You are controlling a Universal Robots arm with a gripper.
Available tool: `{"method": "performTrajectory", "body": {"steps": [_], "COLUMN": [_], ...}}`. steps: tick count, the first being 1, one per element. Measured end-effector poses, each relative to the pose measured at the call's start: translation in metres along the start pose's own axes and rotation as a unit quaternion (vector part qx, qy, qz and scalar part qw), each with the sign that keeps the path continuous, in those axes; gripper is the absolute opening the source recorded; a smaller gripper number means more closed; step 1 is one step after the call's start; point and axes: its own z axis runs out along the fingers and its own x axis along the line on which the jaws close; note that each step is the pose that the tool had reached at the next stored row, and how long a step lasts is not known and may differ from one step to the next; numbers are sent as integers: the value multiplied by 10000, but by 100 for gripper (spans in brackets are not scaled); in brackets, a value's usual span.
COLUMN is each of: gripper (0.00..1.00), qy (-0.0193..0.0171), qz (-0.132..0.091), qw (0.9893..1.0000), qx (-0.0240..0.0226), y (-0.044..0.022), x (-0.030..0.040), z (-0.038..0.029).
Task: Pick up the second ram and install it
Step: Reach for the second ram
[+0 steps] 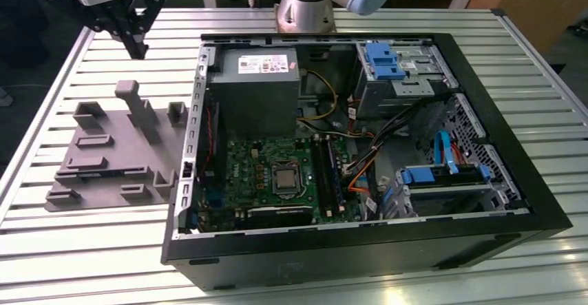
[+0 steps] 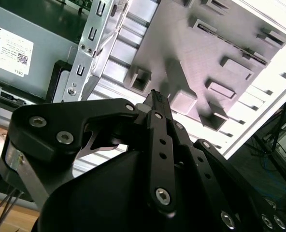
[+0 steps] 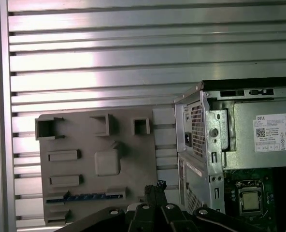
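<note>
The second ram (image 3: 85, 197) is a thin blue-green strip lying in a groove of the grey fixture plate (image 3: 80, 140) on the slatted table, seen in the first wrist view. My gripper (image 1: 138, 49) hangs high above the table's far corner at the exterior view's left, beyond the fixture plate (image 1: 110, 160) and well clear of the ram. Its black fingertips (image 3: 156, 185) are pressed together with nothing between them, and the second wrist view shows the same closed tip (image 2: 155, 94). The long black slots (image 1: 326, 174) run beside the processor socket (image 1: 285, 179) on the motherboard.
The open computer case (image 1: 514, 202) fills the table's middle and the exterior view's right. Inside are the grey power-supply box (image 1: 257, 78), blue drive brackets (image 1: 381, 60) and loose cables (image 1: 363, 174). The fixture plate carries upright posts (image 1: 142, 109). The arm's base (image 1: 308, 5) stands behind the case.
</note>
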Motion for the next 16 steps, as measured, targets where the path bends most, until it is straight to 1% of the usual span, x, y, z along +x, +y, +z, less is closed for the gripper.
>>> {"method": "performTrajectory", "body": {"steps": [7, 16], "gripper": [11, 11], "qy": [0, 0], "qz": [0, 0], "qw": [10000, 10000], "qx": [0, 0], "y": [-21, -67], "x": [28, 67], "z": [8, 14]}}
